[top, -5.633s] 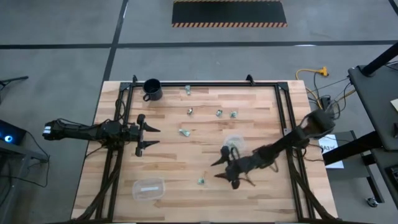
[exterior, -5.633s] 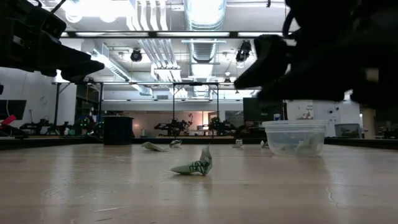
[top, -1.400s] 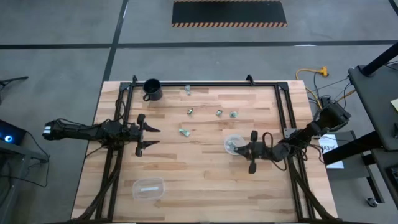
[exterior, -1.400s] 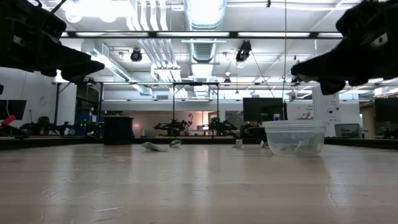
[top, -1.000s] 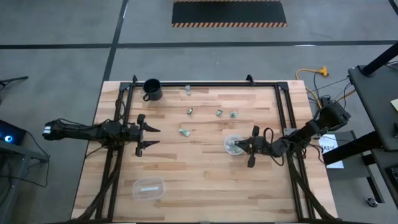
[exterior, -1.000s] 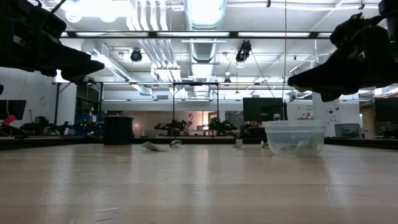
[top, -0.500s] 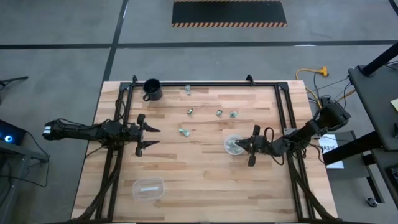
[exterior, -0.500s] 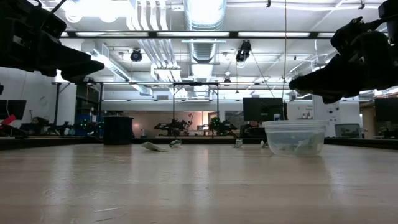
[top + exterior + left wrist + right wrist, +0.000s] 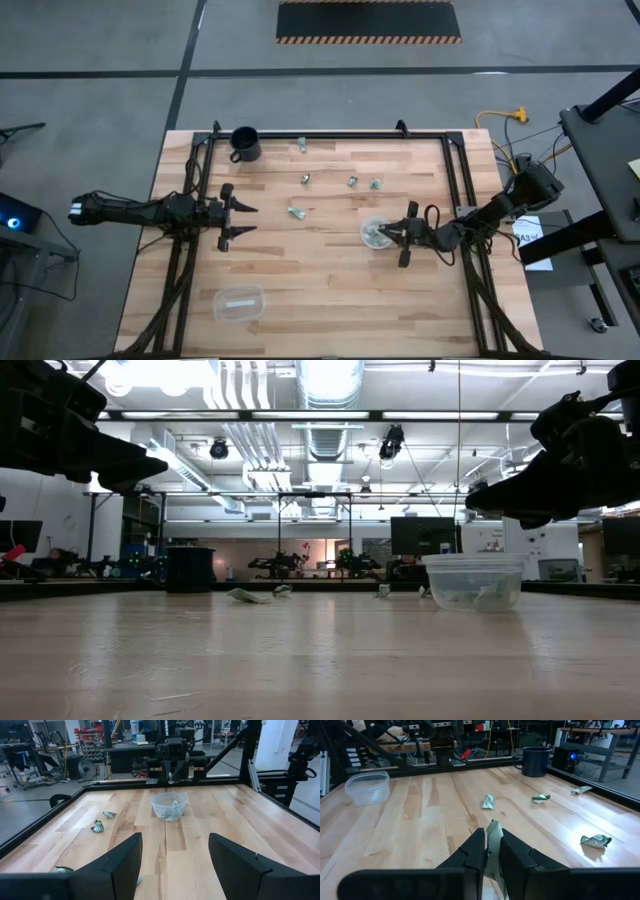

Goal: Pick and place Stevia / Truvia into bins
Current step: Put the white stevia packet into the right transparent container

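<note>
My right gripper (image 9: 388, 234) hovers at the right rim of the round clear bin (image 9: 375, 232), shut on a pale green-and-white Stevia packet (image 9: 492, 840). That bin (image 9: 169, 806) holds a few packets. Several more packets lie flat on the far half of the table, among them one at centre (image 9: 296, 212) and one near the far edge (image 9: 302, 146). The rounded-rectangular bin (image 9: 238, 302) stands near the front left. My left gripper (image 9: 243, 219) waits open at the table's left side. My right gripper pinches the packet between its two fingers, and the packet's free end (image 9: 493, 827) sticks out past the fingertips (image 9: 476, 840). The fingers come nearly level from the table's right side. The packet is lifted clear of the table, standing on edge in the hold.
A black mug (image 9: 244, 144) stands at the far left corner. Black frame rails (image 9: 452, 170) run along the table's left, right and far sides. Bare wood lies between the two bins in the near half.
</note>
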Controlling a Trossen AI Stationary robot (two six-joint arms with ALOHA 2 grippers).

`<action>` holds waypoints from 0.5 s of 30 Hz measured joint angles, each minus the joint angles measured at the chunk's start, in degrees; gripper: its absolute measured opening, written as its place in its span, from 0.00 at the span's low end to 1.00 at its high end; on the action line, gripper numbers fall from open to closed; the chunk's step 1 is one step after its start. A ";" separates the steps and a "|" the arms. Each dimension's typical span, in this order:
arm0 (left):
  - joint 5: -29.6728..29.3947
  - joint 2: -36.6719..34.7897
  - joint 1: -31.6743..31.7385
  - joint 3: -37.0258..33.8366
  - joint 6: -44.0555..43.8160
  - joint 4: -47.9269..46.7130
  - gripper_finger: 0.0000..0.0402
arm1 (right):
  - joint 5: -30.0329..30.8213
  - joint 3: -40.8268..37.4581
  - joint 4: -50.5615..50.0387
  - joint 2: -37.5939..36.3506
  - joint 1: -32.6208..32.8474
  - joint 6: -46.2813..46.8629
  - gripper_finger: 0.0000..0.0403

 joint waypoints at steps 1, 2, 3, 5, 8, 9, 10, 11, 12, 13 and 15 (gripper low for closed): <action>0.00 0.00 0.00 0.00 0.00 0.00 0.53 | 0.00 0.00 0.02 0.00 0.00 0.04 0.12; 0.01 0.00 0.01 0.00 0.00 -0.01 0.53 | 0.00 0.00 0.00 0.00 0.00 0.10 0.12; -0.01 0.00 0.00 0.00 0.00 0.00 0.53 | 0.00 0.00 0.00 0.00 0.00 0.15 0.12; 0.01 0.00 0.01 0.00 0.00 0.00 0.53 | 0.00 0.00 0.02 0.00 0.00 0.15 0.13; -0.01 0.00 0.00 0.01 0.00 -0.01 0.53 | -0.02 0.00 0.02 0.00 0.04 0.17 0.15; 0.00 0.00 0.01 0.00 0.00 -0.01 0.53 | -0.02 0.00 0.02 0.00 0.04 0.17 0.16; 0.01 0.00 0.01 0.00 0.00 0.00 0.53 | -0.02 0.02 0.00 0.00 0.04 0.30 0.18; -0.01 0.00 0.01 0.00 0.00 0.00 0.53 | -0.02 0.02 -0.09 0.00 0.03 0.84 0.19; 0.01 0.00 0.01 0.00 0.00 0.00 0.53 | -0.02 0.02 -0.17 0.00 0.02 1.42 0.20; -0.01 0.00 -0.01 0.00 0.00 -0.02 0.53 | -0.02 0.02 -0.24 0.00 0.04 1.52 0.22; -0.01 0.00 0.00 0.00 0.00 0.00 0.53 | -0.02 0.02 -0.30 0.00 0.04 1.66 0.24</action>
